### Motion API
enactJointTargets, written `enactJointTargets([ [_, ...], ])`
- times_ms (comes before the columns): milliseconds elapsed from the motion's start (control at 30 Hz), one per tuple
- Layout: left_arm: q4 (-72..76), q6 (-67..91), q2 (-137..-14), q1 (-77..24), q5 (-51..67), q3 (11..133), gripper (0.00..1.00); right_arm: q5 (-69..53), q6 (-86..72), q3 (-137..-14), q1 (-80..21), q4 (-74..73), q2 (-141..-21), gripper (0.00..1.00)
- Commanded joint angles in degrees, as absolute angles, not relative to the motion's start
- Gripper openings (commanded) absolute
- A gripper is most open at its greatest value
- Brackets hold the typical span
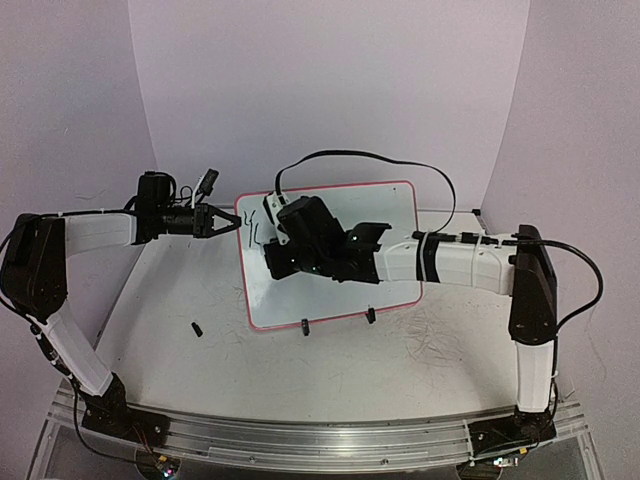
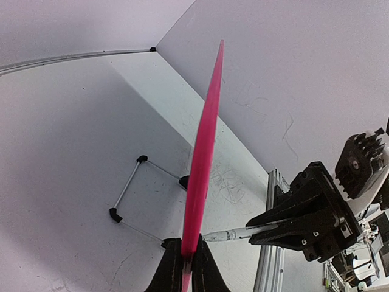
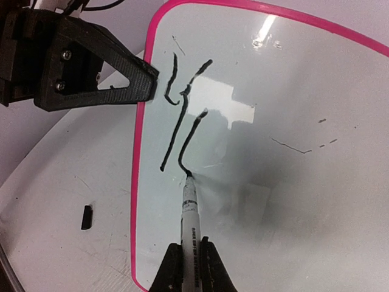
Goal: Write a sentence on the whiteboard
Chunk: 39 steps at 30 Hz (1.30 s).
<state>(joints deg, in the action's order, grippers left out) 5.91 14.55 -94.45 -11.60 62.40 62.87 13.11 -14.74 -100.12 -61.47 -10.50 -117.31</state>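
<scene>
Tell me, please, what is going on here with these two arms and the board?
The left gripper clamps the left rim of the whiteboard, steadying it. The right gripper holds a marker with its tip on the board, at the end of a stroke. Only a few black strokes are written, near the upper left corner. A small black piece, perhaps the cap, lies on the table.

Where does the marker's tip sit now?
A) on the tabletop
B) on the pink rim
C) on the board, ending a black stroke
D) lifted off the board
C: in the right wrist view the tip of the marker touches the whiteboard at the lower end of a black stroke.
</scene>
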Motion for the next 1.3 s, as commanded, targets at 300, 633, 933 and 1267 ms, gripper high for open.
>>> enactJointTargets([
  [300, 7.6, 15.6, -92.0, -11.7, 65.9, 63.4, 0.0, 19.1, -14.9, -103.5, -60.2, -9.4, -116.8, 0.0],
  [633, 7.6, 15.6, -92.2, -11.7, 66.0, 63.7, 0.0, 18.0, -13.7, -106.0, -59.8, -9.1, -118.6, 0.0],
  [933, 7.6, 15.6, -92.2, -11.7, 66.0, 63.7, 0.0, 15.7, -13.1, -107.7, -59.8, -9.4, -120.0, 0.0],
  [1267, 7.6, 15.6, -92.0, -11.7, 66.0, 63.7, 0.0, 14.7, -13.7, -108.1, -60.2, -10.9, -120.5, 0.0],
])
